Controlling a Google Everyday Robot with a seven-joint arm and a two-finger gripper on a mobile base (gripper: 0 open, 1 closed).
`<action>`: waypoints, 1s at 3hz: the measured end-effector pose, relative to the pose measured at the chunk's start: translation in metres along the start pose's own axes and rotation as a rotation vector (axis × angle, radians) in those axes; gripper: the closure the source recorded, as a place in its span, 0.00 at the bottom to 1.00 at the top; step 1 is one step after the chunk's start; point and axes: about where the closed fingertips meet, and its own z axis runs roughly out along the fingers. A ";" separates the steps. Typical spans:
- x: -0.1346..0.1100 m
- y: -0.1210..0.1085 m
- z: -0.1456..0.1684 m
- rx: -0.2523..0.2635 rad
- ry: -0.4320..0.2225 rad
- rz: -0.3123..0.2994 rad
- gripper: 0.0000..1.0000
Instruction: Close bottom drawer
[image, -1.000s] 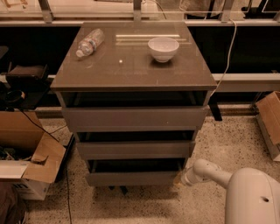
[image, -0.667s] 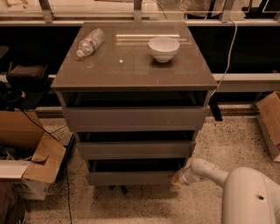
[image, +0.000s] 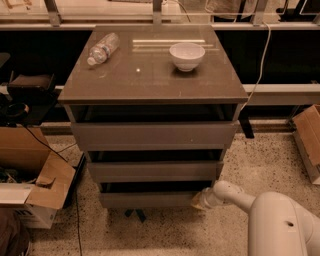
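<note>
The grey-brown cabinet (image: 150, 80) has three drawers. The bottom drawer (image: 147, 199) is the lowest one, with a plain flat front just above the floor, and a dark gap shows above that front. My gripper (image: 198, 200) is at the end of the white arm (image: 235, 196) that reaches in from the lower right. It sits against the right end of the bottom drawer's front. The middle drawer (image: 152, 171) and the taller top drawer (image: 152, 135) stand above it, each with a dark gap over its front.
A white bowl (image: 187, 55) and a lying plastic bottle (image: 102, 48) rest on the cabinet top. An open cardboard box (image: 27, 175) stands on the floor to the left, with cables beside it. Another box (image: 307, 135) is at the right edge. Speckled floor lies in front.
The gripper has moved left along the floor to the right end of the bottom drawer's front, and the arm has shifted left with it. The drawer looks pushed slightly further in.
</note>
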 end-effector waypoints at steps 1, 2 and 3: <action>0.000 0.002 0.002 -0.004 -0.001 0.000 0.61; -0.001 0.004 0.004 -0.007 -0.001 0.000 0.38; -0.001 0.006 0.006 -0.011 -0.002 0.000 0.15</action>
